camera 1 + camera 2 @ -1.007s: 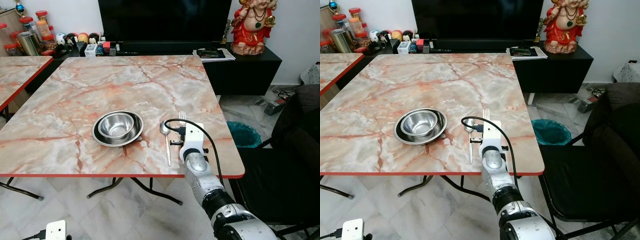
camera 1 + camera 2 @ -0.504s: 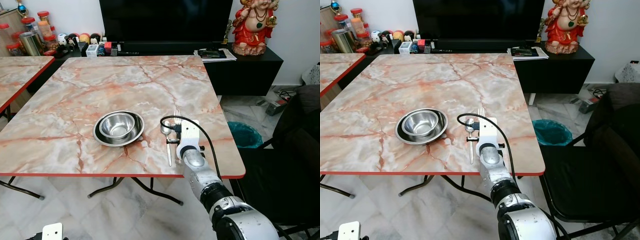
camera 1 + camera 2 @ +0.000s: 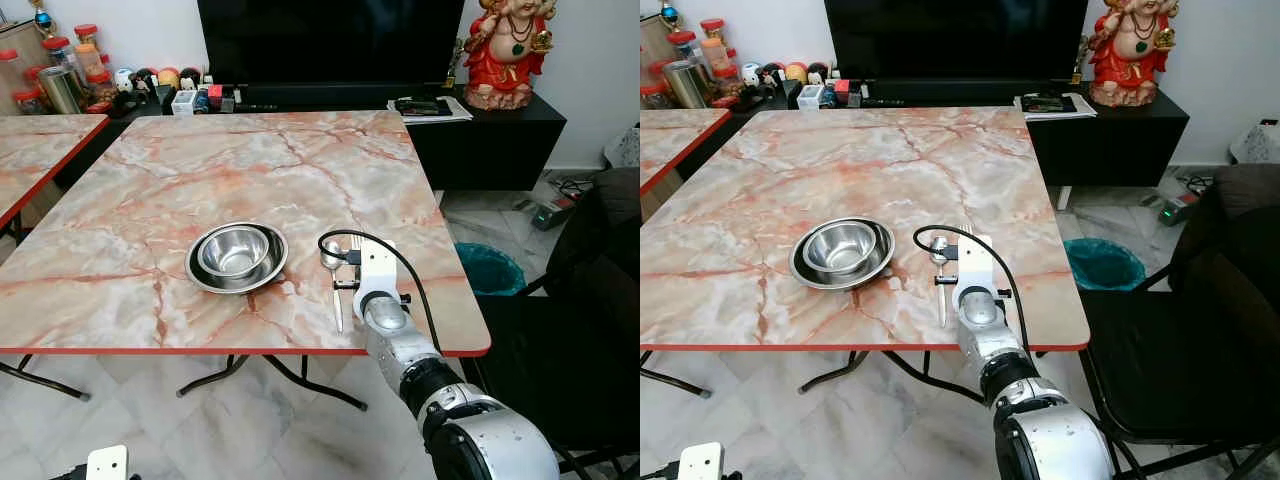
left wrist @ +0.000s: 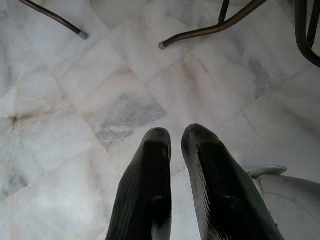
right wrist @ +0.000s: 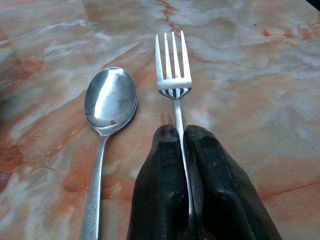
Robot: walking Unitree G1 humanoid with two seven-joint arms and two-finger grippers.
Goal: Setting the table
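Down at the left, the left claw (image 4: 175, 145) hangs over the pale marble floor (image 4: 100, 100), its two black fingers nearly together with just a thin gap between the tips and nothing in them; the dark metal feet of the counter legs (image 4: 210, 30) show on the tiles beyond it. Up on the marbled counter (image 3: 250, 160) with its red edge, a steel bowl (image 3: 238, 250) sits inside a shallow steel plate (image 3: 202, 278), toward the near edge and roughly midway along it. Just to the right of the plate lies a spoon (image 5: 107, 107), bowl end away from the near edge, handle pointing back toward that edge. Right beside the spoon, close but apart, is the fork (image 5: 172, 75), tines pointing the same way as the spoon's bowl. The right claw (image 5: 181, 137) is closed tight on the fork's handle, its fingers pressed to either side of it, low over the counter near the front right corner.
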